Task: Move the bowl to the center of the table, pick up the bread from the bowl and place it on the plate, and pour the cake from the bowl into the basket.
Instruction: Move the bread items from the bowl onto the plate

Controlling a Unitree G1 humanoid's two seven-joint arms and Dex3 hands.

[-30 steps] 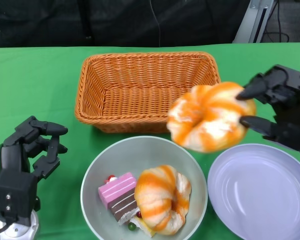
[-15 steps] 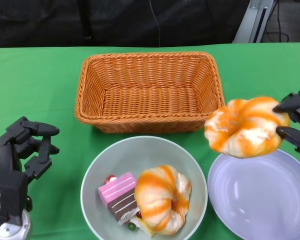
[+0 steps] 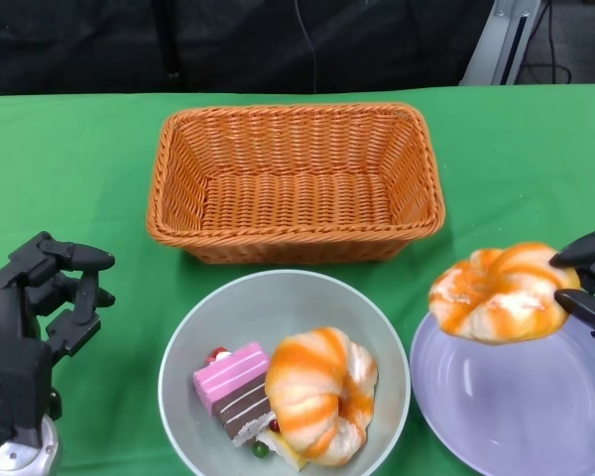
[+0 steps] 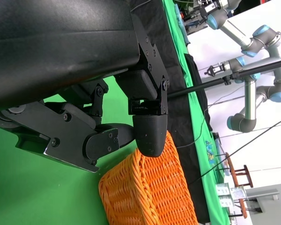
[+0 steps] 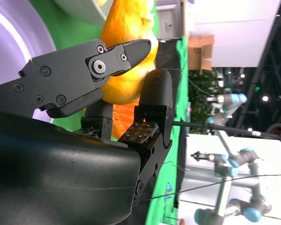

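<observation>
The bench [image 3: 69,139] is covered in bright green cloth with a black curtain [image 3: 228,45] running behind it from about 10 to 1 o'clock in the head view, plus a grey metal frame post [image 3: 501,40] and some dark cables [image 3: 550,45] up at 1 to 2 o'clock. The wrist views catch more of the room: white walls [image 5: 234,28], a cardboard box [image 5: 200,51], a bit of green foliage [image 5: 203,82], and a couple of grey robot arms with blue joints [image 4: 253,56] parked on a white stand.
</observation>
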